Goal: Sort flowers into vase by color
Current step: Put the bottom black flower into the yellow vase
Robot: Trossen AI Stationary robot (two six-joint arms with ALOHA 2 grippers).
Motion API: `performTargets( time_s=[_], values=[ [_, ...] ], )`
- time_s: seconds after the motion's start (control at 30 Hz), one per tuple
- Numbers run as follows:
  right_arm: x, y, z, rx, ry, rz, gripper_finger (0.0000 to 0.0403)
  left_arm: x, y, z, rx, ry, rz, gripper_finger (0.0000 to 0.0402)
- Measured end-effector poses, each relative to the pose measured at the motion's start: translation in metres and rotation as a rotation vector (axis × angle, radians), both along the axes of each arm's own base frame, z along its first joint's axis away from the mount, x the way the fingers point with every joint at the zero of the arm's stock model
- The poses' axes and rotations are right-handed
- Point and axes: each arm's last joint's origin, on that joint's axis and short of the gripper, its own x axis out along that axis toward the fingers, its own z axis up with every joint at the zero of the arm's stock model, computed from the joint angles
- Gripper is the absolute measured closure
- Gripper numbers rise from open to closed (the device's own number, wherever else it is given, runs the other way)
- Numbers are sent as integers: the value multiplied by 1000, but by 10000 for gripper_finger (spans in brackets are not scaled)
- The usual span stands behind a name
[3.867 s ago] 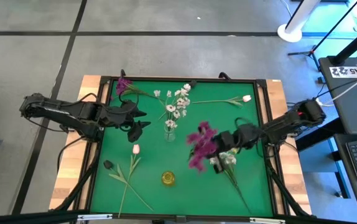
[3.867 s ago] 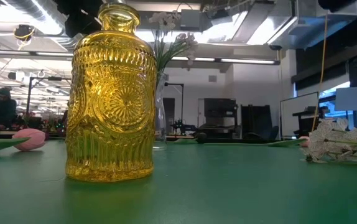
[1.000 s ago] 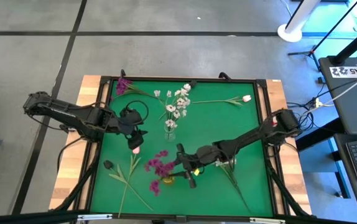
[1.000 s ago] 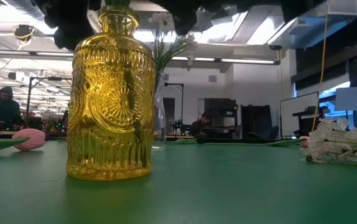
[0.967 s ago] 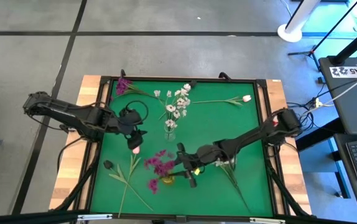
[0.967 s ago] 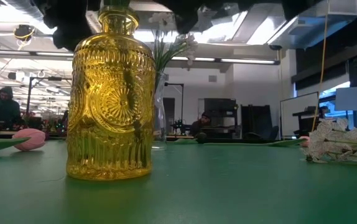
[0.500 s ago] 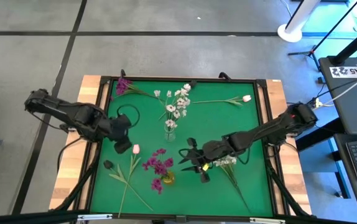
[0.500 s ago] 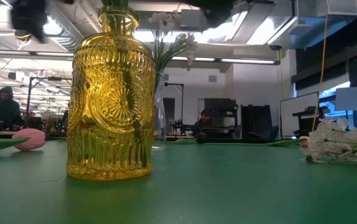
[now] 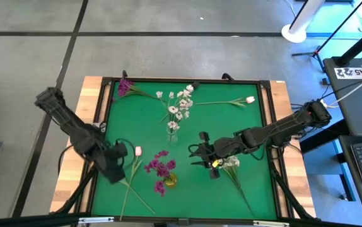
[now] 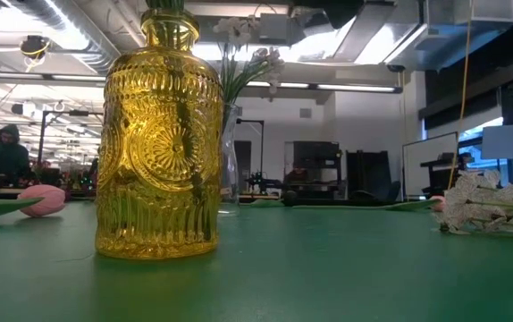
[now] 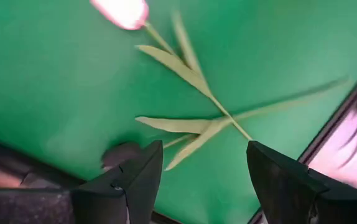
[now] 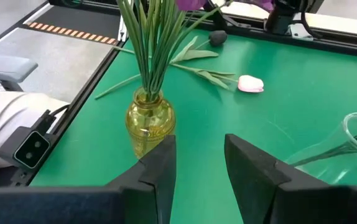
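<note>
A bunch of magenta-purple flowers [image 9: 159,168] stands with its green stalks in the yellow glass vase [image 12: 150,126], which is near the table's front edge [image 10: 158,143]. White blossoms [image 9: 180,104] stand in the clear vase [image 9: 172,130] at mid-table. A pink tulip [image 9: 137,151] lies flat on the mat, its stalk and leaves [image 11: 194,102] running toward the near edge. My left gripper [image 11: 203,180] hovers open above that stalk, pointing down. My right gripper [image 12: 200,165] stands open to the right of the yellow vase, holding nothing.
A white spray [image 9: 231,162] lies on the mat just right of my right gripper [image 9: 201,153]. Another purple stem [image 9: 125,86] lies at the far left corner and a second tulip [image 9: 249,99] at the far right. A dark tulip's head lies by the near tulip's leaves.
My right gripper has come down, opened and drawn back from the yellow vase toward the table's right edge; the purple bunch stays in the vase. My left gripper has swung from beside the tulip bud toward the near left corner, turning as it went, and now points down over the stalk.
</note>
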Motion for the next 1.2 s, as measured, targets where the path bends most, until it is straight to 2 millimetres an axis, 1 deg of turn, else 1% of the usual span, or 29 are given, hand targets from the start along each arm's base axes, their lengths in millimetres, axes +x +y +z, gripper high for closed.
performTargets(
  time_s=[0.13, 0.23, 0.3, 0.43, 0.57, 0.7, 0.93, 1.07, 1.2],
  values=[
    [0, 0, -1, -2, 6, 1, 267, 3, -31, -17, 72, -51, -152, 175],
    [0, 0, -1, -2, 7, 1, 267, 7, -53, -40, 144, -27, -255, 175],
    [0, 0, 0, -1, 5, 1, 267, 9, -64, -58, 179, 31, -301, 175],
    [0, 0, 0, -1, 5, 1, 267, 14, -75, -91, 217, 184, -328, 175],
    [0, 0, 0, -1, 3, 0, 267, 17, -79, -111, 268, 247, -386, 175],
    [0, 0, 0, 0, 0, 1, 267, 19, -78, -119, 293, 270, -429, 175],
    [0, 0, 0, 0, 1, 1, 267, 26, -74, -119, 327, 246, -472, 178],
    [0, 0, -1, -1, 4, 1, 267, 28, -72, -119, 324, 245, -480, 209],
    [0, 0, 0, -1, 2, 1, 267, 28, -72, -119, 328, 250, -497, 261]
  ],
)
